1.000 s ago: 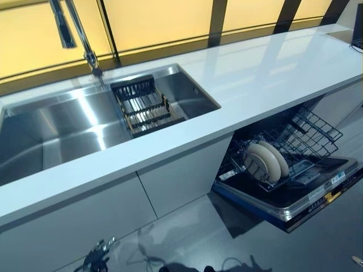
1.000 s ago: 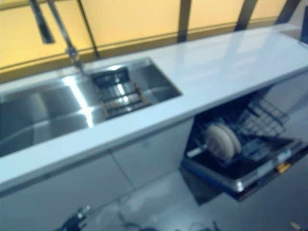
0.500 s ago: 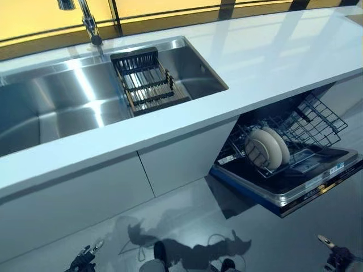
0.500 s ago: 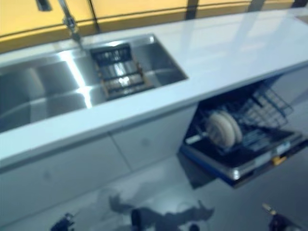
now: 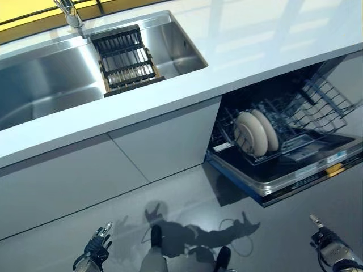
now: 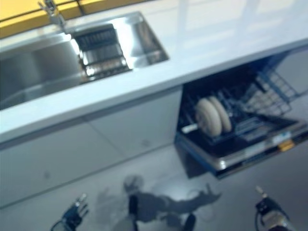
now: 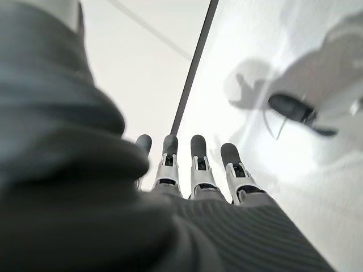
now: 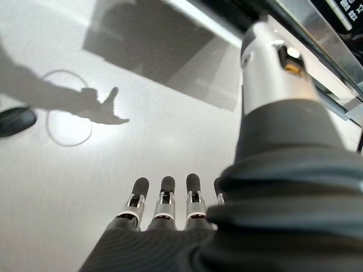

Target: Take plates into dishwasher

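Two cream plates point(image 5: 253, 132) stand upright on edge, side by side and touching or nearly so, in the lower wire rack point(image 5: 317, 107) of the open dishwasher point(image 5: 295, 170). Round, plain, no marks visible. They sit near the rack's front left corner; the rest of the rack looks bare wire. The rack is pulled out over the dropped door point(image 5: 309, 180), which hangs open below the white bench point(image 5: 238, 51).

Left of the dishwasher, flat grey cabinet fronts point(image 5: 102, 170) run under the bench edge. A steel sink point(image 5: 45, 85) is set in the bench's far left part, with a dark slatted drain rack point(image 5: 123, 59) near its middle and a tap point(image 5: 69, 12) behind it.

Left hand point(image 5: 96, 245) low over the grey floor point(image 5: 187, 198), fingers point(image 7: 199, 164) straight and slightly spread, holding nothing. Right hand point(image 5: 329, 245) low by the door's front corner, fingers point(image 8: 163, 204) straight, side by side, empty. Both hands are well apart from the plates.
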Tool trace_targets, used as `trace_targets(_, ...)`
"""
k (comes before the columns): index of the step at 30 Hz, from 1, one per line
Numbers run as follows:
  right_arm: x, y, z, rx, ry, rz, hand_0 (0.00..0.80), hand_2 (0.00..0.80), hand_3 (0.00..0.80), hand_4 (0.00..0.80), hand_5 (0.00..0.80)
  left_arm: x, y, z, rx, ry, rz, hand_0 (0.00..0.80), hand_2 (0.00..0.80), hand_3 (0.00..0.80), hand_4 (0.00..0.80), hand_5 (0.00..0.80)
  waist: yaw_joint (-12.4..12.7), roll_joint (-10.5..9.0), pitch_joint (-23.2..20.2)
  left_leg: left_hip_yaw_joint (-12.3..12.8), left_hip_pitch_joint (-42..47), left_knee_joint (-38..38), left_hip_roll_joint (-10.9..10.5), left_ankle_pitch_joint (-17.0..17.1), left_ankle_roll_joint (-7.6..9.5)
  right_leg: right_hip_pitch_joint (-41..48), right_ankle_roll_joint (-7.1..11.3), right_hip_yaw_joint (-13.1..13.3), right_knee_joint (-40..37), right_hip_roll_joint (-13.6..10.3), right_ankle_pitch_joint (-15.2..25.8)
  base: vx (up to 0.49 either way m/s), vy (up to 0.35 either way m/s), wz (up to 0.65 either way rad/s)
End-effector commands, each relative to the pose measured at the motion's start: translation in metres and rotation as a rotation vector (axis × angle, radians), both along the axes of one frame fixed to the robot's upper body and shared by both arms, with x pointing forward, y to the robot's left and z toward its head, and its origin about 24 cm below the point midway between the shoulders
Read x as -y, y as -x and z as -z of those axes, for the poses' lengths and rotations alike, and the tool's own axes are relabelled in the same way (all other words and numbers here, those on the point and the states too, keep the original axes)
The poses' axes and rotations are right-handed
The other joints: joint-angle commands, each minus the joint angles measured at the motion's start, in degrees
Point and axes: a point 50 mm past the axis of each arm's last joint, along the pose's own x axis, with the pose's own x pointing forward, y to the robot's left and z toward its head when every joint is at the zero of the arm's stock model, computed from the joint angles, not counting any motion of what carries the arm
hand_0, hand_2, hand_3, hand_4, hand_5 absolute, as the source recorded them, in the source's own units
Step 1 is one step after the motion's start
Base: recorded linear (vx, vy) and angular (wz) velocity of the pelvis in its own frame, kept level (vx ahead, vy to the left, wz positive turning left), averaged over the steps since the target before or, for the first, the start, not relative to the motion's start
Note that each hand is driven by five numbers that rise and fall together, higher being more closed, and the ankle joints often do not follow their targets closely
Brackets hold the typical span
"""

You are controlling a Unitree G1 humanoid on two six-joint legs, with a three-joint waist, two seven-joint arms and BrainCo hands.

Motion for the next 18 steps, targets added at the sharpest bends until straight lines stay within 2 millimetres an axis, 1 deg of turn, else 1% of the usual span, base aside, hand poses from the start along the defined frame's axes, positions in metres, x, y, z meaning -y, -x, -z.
trace_targets(1, 0.019, -0.035, -0.046, 0.193, 0.048, 0.085, 0.0, 0.0, 0.0, 0.0, 0.0, -0.014, -0.009, -0.011, 0.051, -0.075, 0.037, 0.0, 0.0, 0.0, 0.0, 0.0, 0.48, 0.02, 3.23, -0.93, -0.71, 0.07, -4.61, -5.52, 5.29, -1.04, -4.36, -1.86, 11.58, -2.35, -11.45, -0.123, -0.024, 0.07)
trace_targets(3, 0.023, -0.038, -0.054, 0.232, 0.044, 0.11, 0.0, 0.0, 0.0, 0.0, 0.0, -0.013, -0.009, -0.011, 0.058, -0.069, 0.037, 0.0, 0.0, 0.0, 0.0, 0.0, 0.16, 0.94, 3.71, -1.21, -1.32, 0.02, -4.69, -5.07, 5.22, -1.9, -4.8, -1.73, 12.7, -2.46, -12.08, -0.091, 0.003, 0.05)
trace_targets(5, 0.029, -0.044, -0.066, 0.298, 0.025, 0.135, 0.0, 0.0, 0.0, 0.0, 0.0, -0.009, -0.007, -0.008, 0.063, -0.052, 0.034, 0.0, 0.0, 0.0, 0.0, 0.0, -0.14, 2.33, 4.4, -1.2, -2.03, 1.29, -4.94, -5.34, 5.21, -3.05, -5.48, -1.25, 15.06, -2.88, -13.59, -0.075, 0.024, 0.02)
trace_targets(7, 0.032, -0.048, -0.073, 0.351, 0.005, 0.13, 0.0, 0.0, 0.0, 0.0, 0.0, -0.005, -0.007, -0.006, 0.067, -0.036, 0.031, 0.0, 0.0, 0.0, 0.0, 0.0, -0.41, 3.2, 4.87, -1.28, -2.82, 3.08, -5.1, -5.66, 5.19, -3.95, -6.02, -0.99, 17.02, -3.39, -14.51, -0.054, 0.04, 0.01)
trace_targets(10, 0.032, -0.058, -0.086, 0.47, -0.059, 0.112, 0.0, 0.0, 0.0, 0.0, 0.0, 0.004, -0.006, -0.002, 0.07, -0.001, 0.024, 0.0, 0.0, 0.0, 0.0, 0.0, -0.68, 4.52, 5.73, -0.96, -3.87, 6.64, -5.38, -6.76, 5.22, -5.6, -6.93, -0.21, 21.25, -4.65, -16.37, -0.038, 0.076, -0.01)
trace_targets(12, 0.031, -0.063, -0.092, 0.531, -0.088, 0.104, 0.0, 0.0, 0.0, 0.0, 0.0, 0.008, -0.007, 0.0, 0.07, 0.013, 0.024, 0.0, 0.0, 0.0, 0.0, 0.0, -0.86, 5.18, 5.77, -0.96, -4.52, 7.78, -5.5, -6.97, 5.31, -6.42, -7.34, -0.21, 22.95, -5.15, -17.02, -0.022, 0.074, 0.05)
trace_targets(14, 0.027, -0.076, -0.105, 0.683, -0.151, 0.089, 0.0, 0.0, 0.0, 0.0, 0.0, 0.013, -0.004, 0.003, 0.066, 0.034, 0.019, 0.0, 0.0, 0.0, 0.0, 0.0, -0.8, 6.08, 5.94, -0.68, -4.45, 9.18, -5.88, -7.59, 5.34, -6.95, -7.75, 0.2, 25.09, -5.92, -18.06, 0.013, 0.081, 0.11)
trace_targets(18, 0.015, -0.097, -0.123, 0.879, -0.278, 0.041, 0.0, 0.0, 0.0, 0.0, 0.0, 0.019, 0.0, 0.008, 0.049, 0.05, 0.02, 0.0, 0.0, 0.0, 0.0, 0.0, -0.79, 7.19, 6.0, -0.58, -4.21, 10.12, -6.36, -7.91, 5.41, -7.57, -8.25, 0.29, 27.41, -6.58, -19.06, 0.02, 0.064, 0.1)
